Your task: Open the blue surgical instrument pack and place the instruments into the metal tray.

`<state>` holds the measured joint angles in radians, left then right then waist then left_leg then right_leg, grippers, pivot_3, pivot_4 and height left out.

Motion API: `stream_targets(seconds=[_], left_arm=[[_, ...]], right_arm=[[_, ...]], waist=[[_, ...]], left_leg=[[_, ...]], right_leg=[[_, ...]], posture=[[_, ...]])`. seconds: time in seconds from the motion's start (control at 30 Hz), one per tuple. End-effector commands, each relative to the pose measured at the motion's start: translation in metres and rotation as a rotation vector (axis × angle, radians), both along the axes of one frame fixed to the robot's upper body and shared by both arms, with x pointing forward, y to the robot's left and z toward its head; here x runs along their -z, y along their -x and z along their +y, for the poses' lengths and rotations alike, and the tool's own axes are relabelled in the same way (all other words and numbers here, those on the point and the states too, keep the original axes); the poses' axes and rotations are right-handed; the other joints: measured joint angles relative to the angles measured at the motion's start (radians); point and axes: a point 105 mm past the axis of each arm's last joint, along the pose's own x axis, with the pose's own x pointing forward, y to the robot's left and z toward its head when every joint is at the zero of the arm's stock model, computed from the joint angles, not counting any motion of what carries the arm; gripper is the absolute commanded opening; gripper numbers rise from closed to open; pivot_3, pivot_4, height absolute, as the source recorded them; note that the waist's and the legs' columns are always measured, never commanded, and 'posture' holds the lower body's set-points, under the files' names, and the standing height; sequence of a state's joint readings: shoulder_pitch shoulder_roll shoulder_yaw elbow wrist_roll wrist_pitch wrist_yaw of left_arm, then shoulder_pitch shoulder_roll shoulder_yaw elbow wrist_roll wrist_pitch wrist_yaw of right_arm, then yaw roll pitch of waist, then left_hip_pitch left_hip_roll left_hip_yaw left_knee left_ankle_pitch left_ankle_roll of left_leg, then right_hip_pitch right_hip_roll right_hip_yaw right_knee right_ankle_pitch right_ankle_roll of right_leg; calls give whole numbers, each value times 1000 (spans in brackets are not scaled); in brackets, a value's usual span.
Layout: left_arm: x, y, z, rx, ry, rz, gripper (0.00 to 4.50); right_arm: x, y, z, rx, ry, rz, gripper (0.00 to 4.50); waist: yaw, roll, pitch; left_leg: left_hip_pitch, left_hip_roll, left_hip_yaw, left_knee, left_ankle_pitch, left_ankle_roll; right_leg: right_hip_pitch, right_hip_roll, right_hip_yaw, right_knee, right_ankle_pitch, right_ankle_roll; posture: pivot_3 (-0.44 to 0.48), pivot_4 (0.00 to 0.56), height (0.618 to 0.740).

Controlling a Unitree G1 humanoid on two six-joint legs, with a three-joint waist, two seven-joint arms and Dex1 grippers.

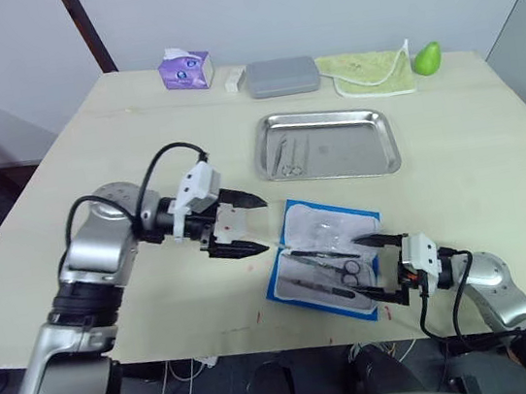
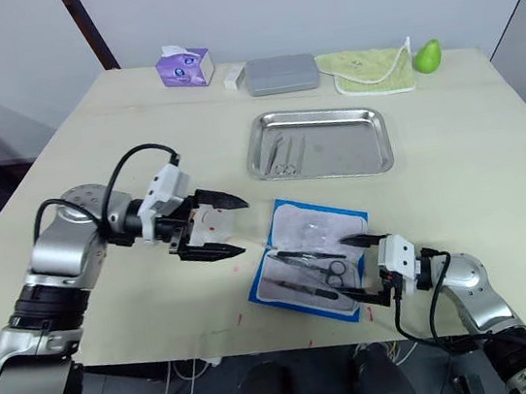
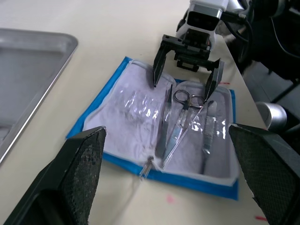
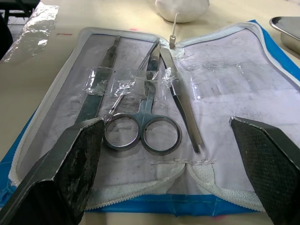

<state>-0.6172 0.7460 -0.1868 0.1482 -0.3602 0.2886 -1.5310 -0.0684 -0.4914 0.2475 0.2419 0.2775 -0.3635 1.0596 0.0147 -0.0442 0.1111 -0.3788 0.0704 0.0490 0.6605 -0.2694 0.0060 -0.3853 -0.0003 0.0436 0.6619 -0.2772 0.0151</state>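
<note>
Both jaws wide open, empty, right straddling scissors (image 4: 143, 131)

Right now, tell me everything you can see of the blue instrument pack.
The blue pack lies unzipped and spread flat near the table's front edge, just in front of the metal tray. Its outside is bright blue; the lining is pale grey-white with a white zip edge. Scissors, and slim silver tools beside them, lie under clear straps on one half; the other half looks empty. The right gripper hovers open over its right edge.
</note>
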Motion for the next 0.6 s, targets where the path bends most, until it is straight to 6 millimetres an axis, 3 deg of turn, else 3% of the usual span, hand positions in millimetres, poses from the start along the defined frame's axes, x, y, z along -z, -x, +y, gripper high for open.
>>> stream_targets(seconds=[0.03, 0.07, 0.1, 0.6], left_arm=[[6, -3, -14, 71, -41, -31, 3451], [9, -4, -18, 82, -45, -40, 2795], [12, -5, -20, 98, -54, -47, 2548], [51, -18, -55, 155, -175, -91, 2548]], right_arm=[[61, 26, -23, 68, 160, 240, 4500], [61, 26, -23, 68, 160, 240, 4500], [60, 26, -22, 71, 158, 238, 4500], [42, 23, -11, 86, 145, 217, 4500]], waist=[[1, 0, 0], [1, -1, 0], [0, -1, -1], [-1, 6, 5]], left_leg=[[0, 0, 0, 0, 0, 0], [0, 0, 0, 1, 0, 0], [0, 0, 0, 1, 0, 0], [-1, -1, -1, 1, 0, 0]], right_leg=[[0, 0, 0, 0, 0, 0], [1, 0, 0, 0, 0, 0], [1, 0, 0, 0, 0, 0], [0, 1, 0, 0, 0, 0]], posture=[[0, 150, 736], [0, 150, 736], [0, 150, 736], [0, 150, 736]])
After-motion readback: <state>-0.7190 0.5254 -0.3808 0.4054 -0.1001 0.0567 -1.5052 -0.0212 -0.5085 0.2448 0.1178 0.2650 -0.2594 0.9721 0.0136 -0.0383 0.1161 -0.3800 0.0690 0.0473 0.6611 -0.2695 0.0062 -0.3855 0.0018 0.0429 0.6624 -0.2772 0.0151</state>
